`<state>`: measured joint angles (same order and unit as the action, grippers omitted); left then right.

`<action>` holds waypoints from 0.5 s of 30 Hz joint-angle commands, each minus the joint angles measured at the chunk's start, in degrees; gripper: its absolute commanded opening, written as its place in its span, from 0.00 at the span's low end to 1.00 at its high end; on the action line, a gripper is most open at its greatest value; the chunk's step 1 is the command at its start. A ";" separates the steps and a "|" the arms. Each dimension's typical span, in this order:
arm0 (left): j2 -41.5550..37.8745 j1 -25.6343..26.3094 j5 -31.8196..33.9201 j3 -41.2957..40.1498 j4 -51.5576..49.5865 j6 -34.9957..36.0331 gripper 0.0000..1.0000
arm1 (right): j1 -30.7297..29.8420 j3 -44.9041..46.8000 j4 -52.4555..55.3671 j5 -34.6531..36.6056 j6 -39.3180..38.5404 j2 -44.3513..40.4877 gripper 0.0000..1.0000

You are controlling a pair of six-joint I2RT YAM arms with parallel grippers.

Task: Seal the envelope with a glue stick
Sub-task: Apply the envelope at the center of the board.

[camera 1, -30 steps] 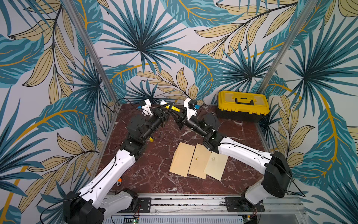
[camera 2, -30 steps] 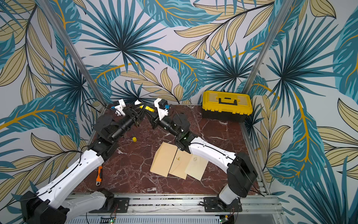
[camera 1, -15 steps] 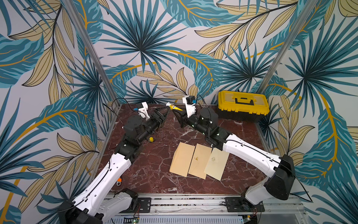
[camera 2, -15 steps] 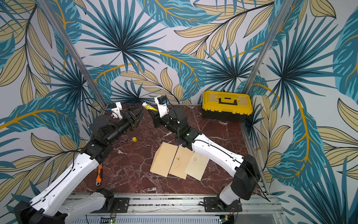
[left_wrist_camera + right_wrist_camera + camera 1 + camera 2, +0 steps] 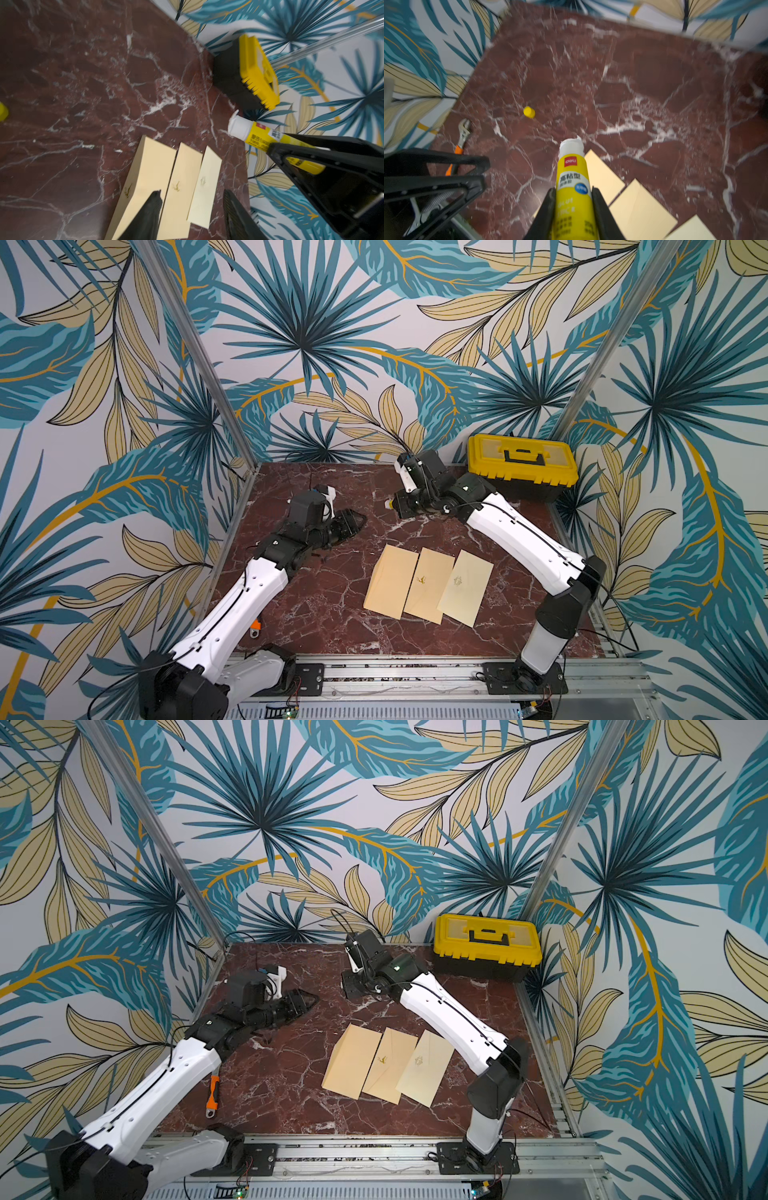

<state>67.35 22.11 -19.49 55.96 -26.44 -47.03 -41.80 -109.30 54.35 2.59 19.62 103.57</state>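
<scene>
My right gripper is shut on the yellow glue stick, which is uncapped with white glue showing at its tip. It hovers over the back of the table, right gripper. Three tan envelopes lie side by side, slightly overlapping, in the middle of the table. The left gripper is open and holds nothing; in both top views it hangs low at the left, apart from the stick. The yellow cap lies loose on the marble.
A yellow and black toolbox stands in the back right corner. An orange-handled wrench lies by the left arm near the table's left edge. Patterned walls close the table in on three sides.
Both arms have dropped from a raised meeting point at the back. The left gripper opened and dropped almost straight down; the right one lowered with the glue stick.
</scene>
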 commanded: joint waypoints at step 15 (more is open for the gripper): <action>13.99 7.27 -1.77 -11.98 2.54 8.00 0.42 | -1.78 1.46 16.74 -9.94 10.02 13.31 0.00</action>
<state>80.20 28.88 -20.53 45.43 -27.14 -40.51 -42.85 -108.64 69.36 -5.30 27.70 115.04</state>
